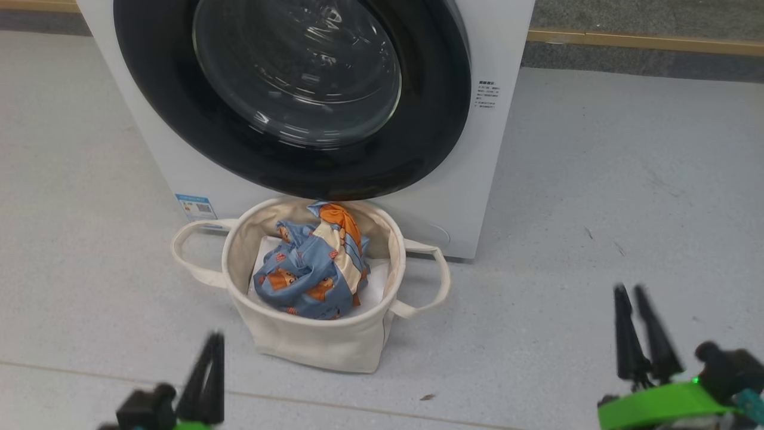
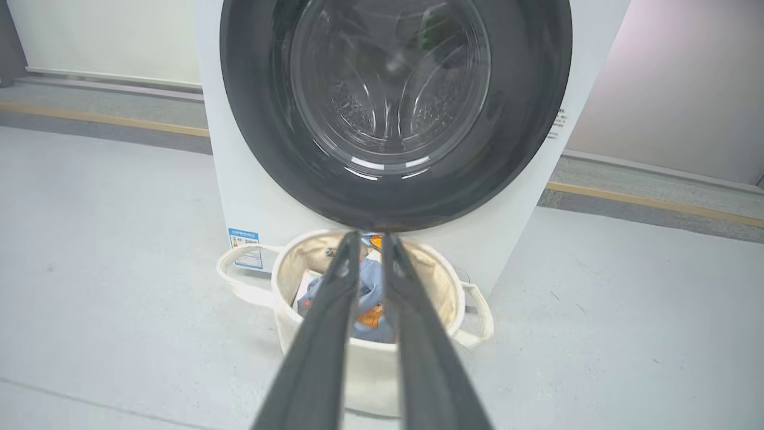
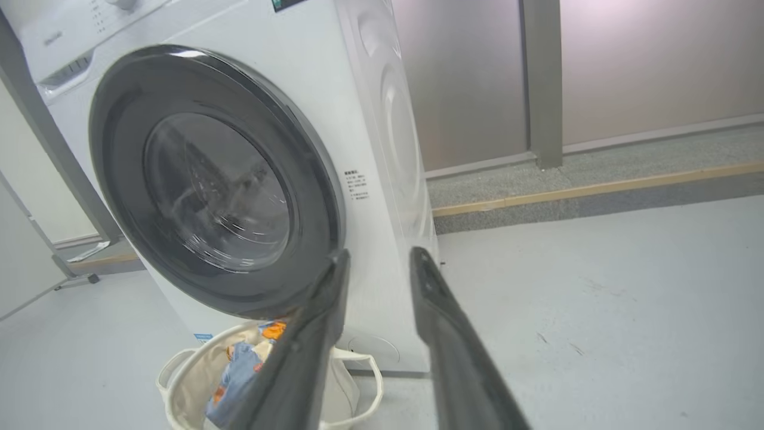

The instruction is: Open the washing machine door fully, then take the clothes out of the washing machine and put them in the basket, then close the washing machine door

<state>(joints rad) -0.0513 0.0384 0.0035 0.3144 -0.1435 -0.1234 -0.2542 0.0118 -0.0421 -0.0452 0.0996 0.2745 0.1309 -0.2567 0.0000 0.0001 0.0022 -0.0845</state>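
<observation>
The washing machine stands on the floor with its black washing machine door shut flat against the front. Just before it sits the cream basket, and the blue bear-print clothes lie bunched inside on a white sheet. My left gripper hovers low at the lower left, short of the basket, its fingers close together with a slim gap and nothing between them. My right gripper is at the lower right over bare floor, open and empty.
Grey floor spreads to both sides of the machine. A wooden strip runs along the wall base behind. The basket's loop handles stick out left and right. A small blue sticker marks the washer's lower left corner.
</observation>
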